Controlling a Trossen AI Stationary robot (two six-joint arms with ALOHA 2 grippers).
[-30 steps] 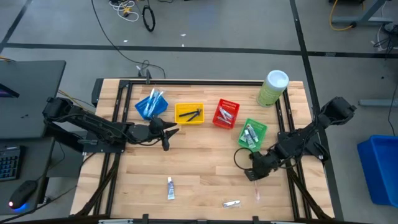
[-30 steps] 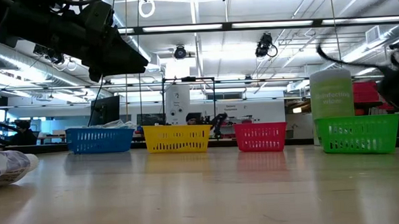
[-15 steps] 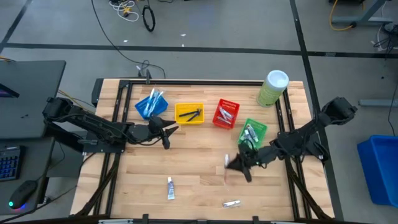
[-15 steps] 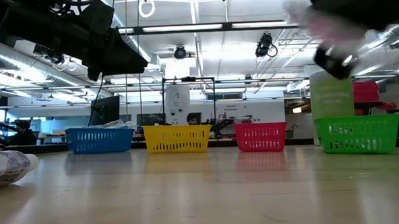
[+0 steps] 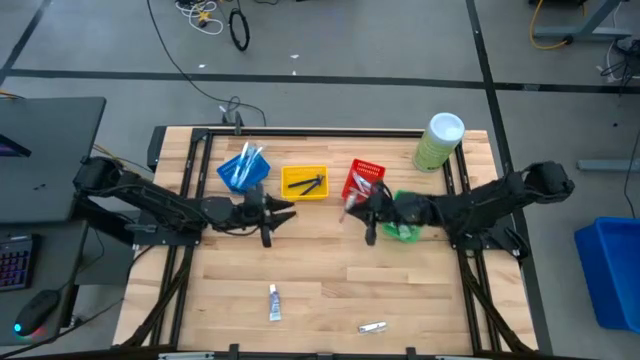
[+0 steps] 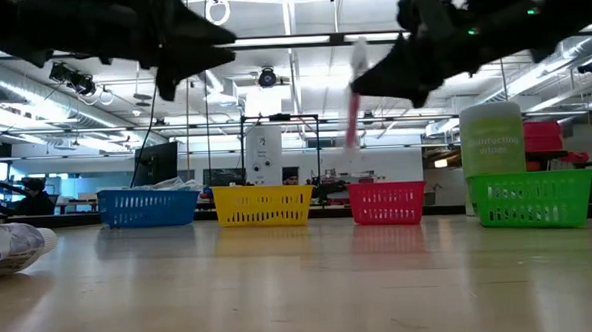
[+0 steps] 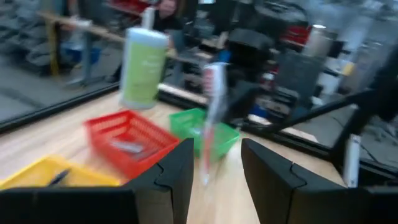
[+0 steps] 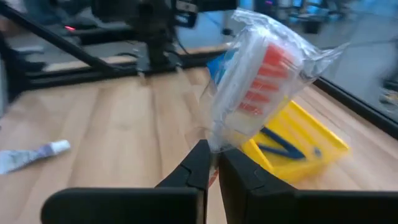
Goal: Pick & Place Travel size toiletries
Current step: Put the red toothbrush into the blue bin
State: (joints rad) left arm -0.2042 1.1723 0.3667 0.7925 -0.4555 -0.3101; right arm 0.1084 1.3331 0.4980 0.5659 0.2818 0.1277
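Two tubes (image 5: 273, 301) on table (image 5: 320, 280); four bins (image 5: 304, 182).

right claw (image 5: 352, 207) moved from the near right counter (image 5: 320, 285) corner up to beside the red bin (image 5: 364, 183), wrapped toothbrush (image 8: 258, 87) now lifted in its closed fingers, left claw (image 5: 283, 212) shifted slightly

- Bright, even overhead light from ceiling strips (image 6: 390, 37); soft shadows on the surface (image 5: 320, 270).
- Left wrist view motion-blurred throughout.
- Low view: arms backlit, near black.
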